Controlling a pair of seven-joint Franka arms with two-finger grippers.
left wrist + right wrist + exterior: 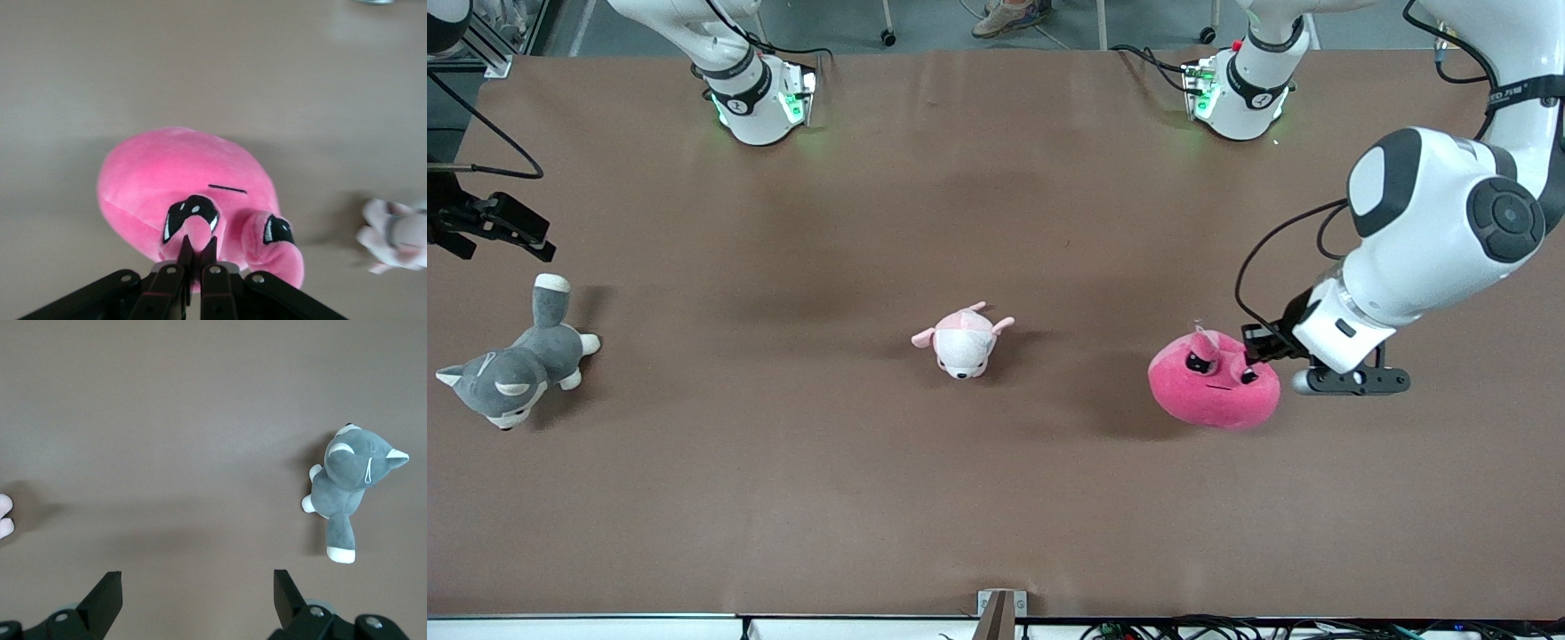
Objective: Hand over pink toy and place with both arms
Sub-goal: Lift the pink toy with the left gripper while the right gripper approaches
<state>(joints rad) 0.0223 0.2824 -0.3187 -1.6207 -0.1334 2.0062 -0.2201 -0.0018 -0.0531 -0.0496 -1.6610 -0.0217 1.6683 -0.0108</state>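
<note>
— On the brown worktop [996, 498], toward the left arm's end, what do you see?

— The pink toy [1209, 391] hangs there, a round hot-pink plush with black eyes. The left end effector [1254, 356] is at its upper edge, and in the left wrist view the left end effector [197, 250] has its fingers [185, 252] drawn narrow, pinched on a small pink flap of the pink toy [180, 180] just beside one eye. It looks like an ear, though I can't be sure from this angle.

— Is the toy off the worktop?

— Yes; its shadow sits apart from it, and the left end effector holds it well above the surface.

— And the other arm?

— The right arm waits. The right end effector [494, 222] hangs at the right arm's end of the worktop, over bare brown surface close to the grey dog [511, 369]. In the right wrist view the right end effector [197, 593] has its fingers [107, 593] spread wide with nothing between them, and the grey dog [350, 483] lies on its side, well apart from them.

— Anything else on the worktop?

— A pale pink-and-white plush [965, 342] sits near the middle, between the dog and the pink toy, well apart from both. A bit of the pale pink-and-white plush [397, 237] also shows at the edge of the left wrist view.
</note>
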